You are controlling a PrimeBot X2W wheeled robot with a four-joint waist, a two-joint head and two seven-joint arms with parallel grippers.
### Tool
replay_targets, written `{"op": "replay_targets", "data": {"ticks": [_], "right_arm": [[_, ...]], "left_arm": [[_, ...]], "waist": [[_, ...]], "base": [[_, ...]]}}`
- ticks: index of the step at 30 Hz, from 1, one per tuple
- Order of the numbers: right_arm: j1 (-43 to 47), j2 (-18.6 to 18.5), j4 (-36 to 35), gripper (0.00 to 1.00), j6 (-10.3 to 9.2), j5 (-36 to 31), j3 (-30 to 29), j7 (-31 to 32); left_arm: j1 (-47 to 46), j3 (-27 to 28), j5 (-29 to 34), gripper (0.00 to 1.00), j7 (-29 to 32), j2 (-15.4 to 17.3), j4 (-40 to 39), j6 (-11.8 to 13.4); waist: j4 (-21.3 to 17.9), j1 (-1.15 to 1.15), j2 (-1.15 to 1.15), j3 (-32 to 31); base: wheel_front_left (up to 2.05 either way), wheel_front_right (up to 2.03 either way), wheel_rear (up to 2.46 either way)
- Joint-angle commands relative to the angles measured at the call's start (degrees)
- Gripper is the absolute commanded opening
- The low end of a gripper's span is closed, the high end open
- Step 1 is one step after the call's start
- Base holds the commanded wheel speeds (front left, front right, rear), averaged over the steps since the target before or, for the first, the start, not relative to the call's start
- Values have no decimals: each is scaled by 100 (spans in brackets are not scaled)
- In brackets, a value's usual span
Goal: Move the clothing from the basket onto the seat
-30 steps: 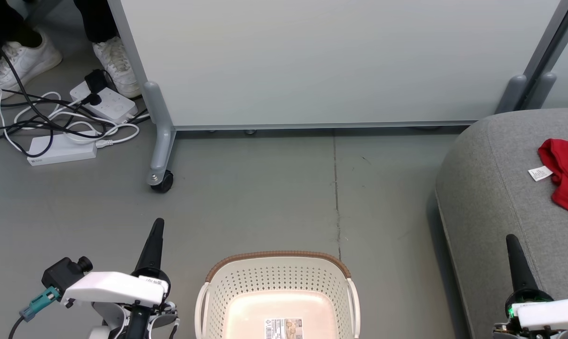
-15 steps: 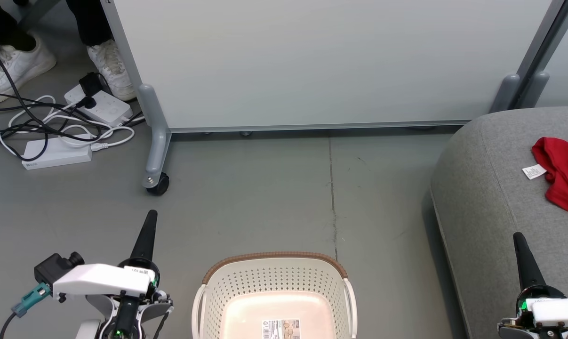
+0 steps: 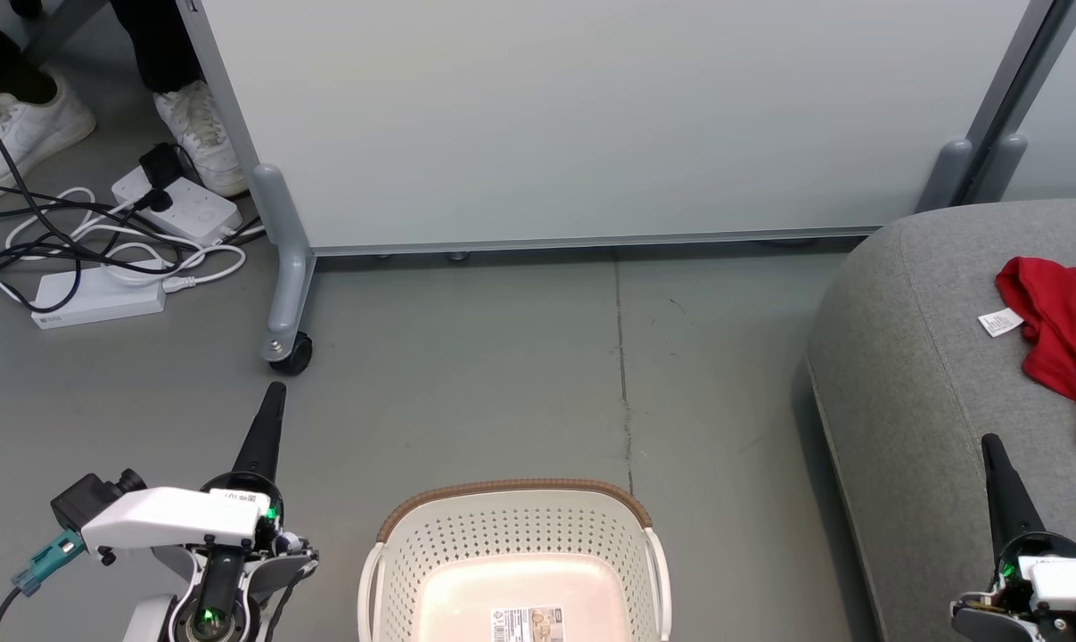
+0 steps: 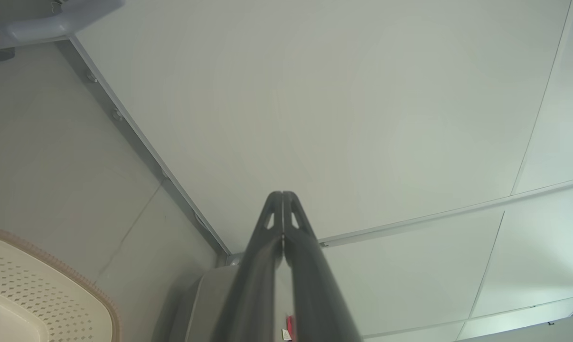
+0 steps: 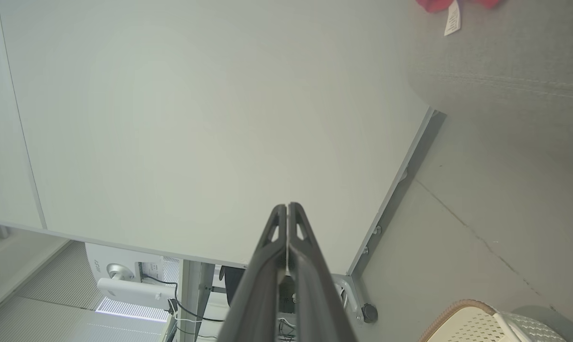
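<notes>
- Grey floor (image 3: pixel 502 357), head view: basket (image 3: pixel 515 487) between left pincer (image 3: pixel 273 397) and right pincer (image 3: pixel 992 443) looks empty; clothing (image 3: pixel 1050 330) lies on the seat (image 3: pixel 912 357), beyond the right pincer.
- Left wrist view: left pincer (image 4: pixel 282 194) closed, empty.
- Right wrist view: right pincer (image 5: pixel 286 206) closed; clothing looks soft, light, so pinch a bunched fold.

Holds the left gripper (image 3: pixel 273 399) at the lower left of the head view, fingers (image 3: pixel 261 446) pressed together into one dark spike, tip leaning a little right. Carries a white wrist housing (image 3: pixel 176 528) just behind it, a green light (image 3: pixel 272 514) lit beside the finger base. Holds the right gripper (image 3: pixel 992 446) at the lower right, likewise closed, tip leaning slightly left. Grips nothing with either. Shows fingertips (image 4: pixel 277 202) touching in both wrist views.
</notes>
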Motion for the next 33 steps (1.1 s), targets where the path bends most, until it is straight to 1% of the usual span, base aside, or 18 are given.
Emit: {"op": "replay_targets", "data": {"ticks": [1,30,33], "right_arm": [[-86,-50,-23,0,13,171,-51,50],[-159,-72,15,0,14,1328,-234,306],[-154,-67,16,0,14,1314,-232,306]], "left_arm": [[-122,69,-150,0,55,11,8,-46],[-347,378,-1213,0,436,-8,175,-167],[-347,386,-1205,0,436,-8,176,-156]], "waist": [[-12,0,0,-3],[-166,0,0,-40],[-169,0,0,-41]], "base": [[0,0,0],[0,0,0],[0,0,0]]}}
